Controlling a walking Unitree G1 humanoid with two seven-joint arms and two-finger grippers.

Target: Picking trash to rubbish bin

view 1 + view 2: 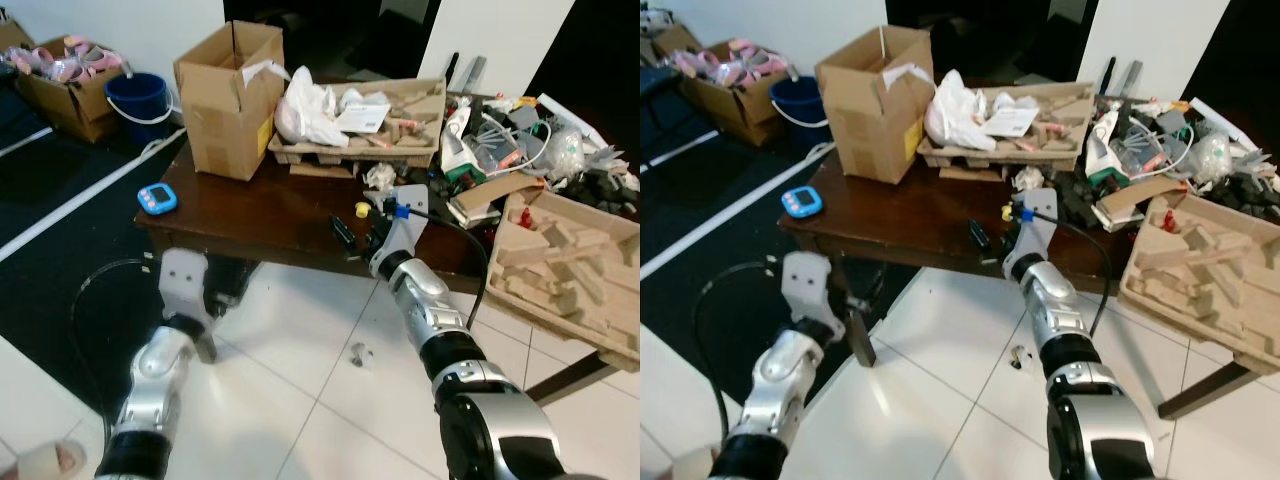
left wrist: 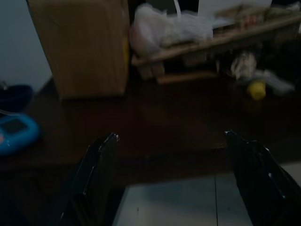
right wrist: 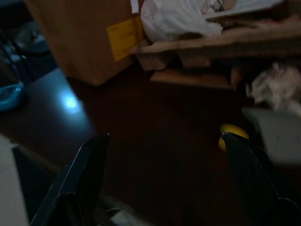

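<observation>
Right wrist view: my right gripper (image 3: 164, 183) is wide and empty; crumpled paper wad (image 3: 277, 87) upper right, light, soft, pinch its middle. Left gripper (image 2: 171, 181) wide, idle.

A dark wooden counter (image 1: 260, 215) carries an open cardboard box (image 1: 228, 100) at its far left and a blue timer (image 1: 157, 198) at the near left edge. A blue bucket (image 1: 138, 98) stands on the floor far left, beside another cardboard box (image 1: 62, 92) of pink items.
</observation>
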